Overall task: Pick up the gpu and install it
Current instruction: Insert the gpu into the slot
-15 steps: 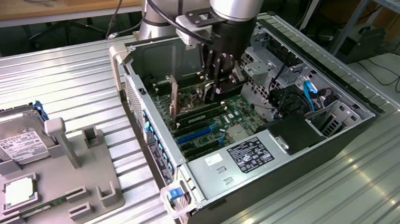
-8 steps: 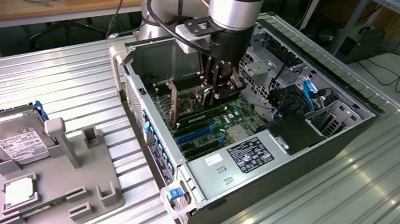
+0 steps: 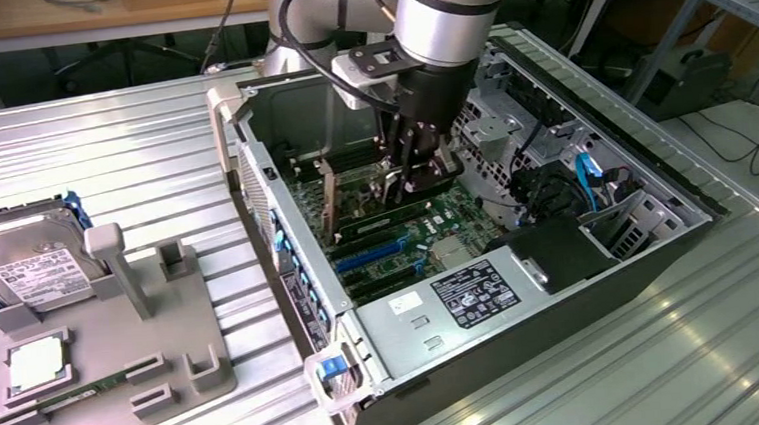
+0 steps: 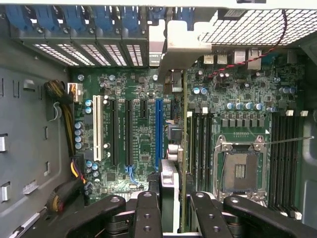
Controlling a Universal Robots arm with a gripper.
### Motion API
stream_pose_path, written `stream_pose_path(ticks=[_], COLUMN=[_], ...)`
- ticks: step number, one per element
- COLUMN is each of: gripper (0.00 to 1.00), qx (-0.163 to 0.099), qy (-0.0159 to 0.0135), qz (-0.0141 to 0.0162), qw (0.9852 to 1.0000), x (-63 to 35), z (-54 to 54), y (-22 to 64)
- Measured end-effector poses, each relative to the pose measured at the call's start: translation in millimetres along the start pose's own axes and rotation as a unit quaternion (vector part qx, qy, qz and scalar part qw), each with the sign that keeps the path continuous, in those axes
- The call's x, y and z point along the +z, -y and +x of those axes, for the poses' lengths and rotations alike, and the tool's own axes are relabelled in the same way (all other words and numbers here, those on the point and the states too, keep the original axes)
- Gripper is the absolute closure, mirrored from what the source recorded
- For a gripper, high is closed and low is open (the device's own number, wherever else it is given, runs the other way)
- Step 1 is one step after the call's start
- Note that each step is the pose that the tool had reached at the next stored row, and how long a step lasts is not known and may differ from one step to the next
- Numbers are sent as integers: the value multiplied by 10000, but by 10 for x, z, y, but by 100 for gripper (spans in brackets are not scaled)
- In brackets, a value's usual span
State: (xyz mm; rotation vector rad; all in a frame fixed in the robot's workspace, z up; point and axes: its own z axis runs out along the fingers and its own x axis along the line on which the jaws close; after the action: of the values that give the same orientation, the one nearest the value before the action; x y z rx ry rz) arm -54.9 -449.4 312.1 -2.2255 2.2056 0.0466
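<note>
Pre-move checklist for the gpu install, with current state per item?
1. gpu held by claw: ok, card sits edge-on in its grip.
2. Card upright, parallel to the expansion slots: ok.
3. Silver bracket end toward the rear vents: ok.
4. Card lined up over a slot: cannot tell, the card hides it.
5. Cable bundle apart from the card: ok.

Legible text: none. White label on hard drive (image 3: pixel 30 269), black-and-white label on power supply (image 3: pixel 472 294), fine white print on motherboard (image 4: pixel 143 148): present, characters too small to read.
</note>
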Motion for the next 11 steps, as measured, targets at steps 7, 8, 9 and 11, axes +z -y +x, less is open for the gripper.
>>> stream_pose_path(ticks=[7, 8, 9, 11], gripper=[72, 72, 72, 72], qx=[0, 0, 0, 1], qy=[3, 3, 3, 3], qz=[0, 0, 0, 0], qw=[10000, 10000, 10000, 10000], x=[34, 40, 46, 65], z=[0, 1, 4, 15], y=[-59, -60, -61, -61])
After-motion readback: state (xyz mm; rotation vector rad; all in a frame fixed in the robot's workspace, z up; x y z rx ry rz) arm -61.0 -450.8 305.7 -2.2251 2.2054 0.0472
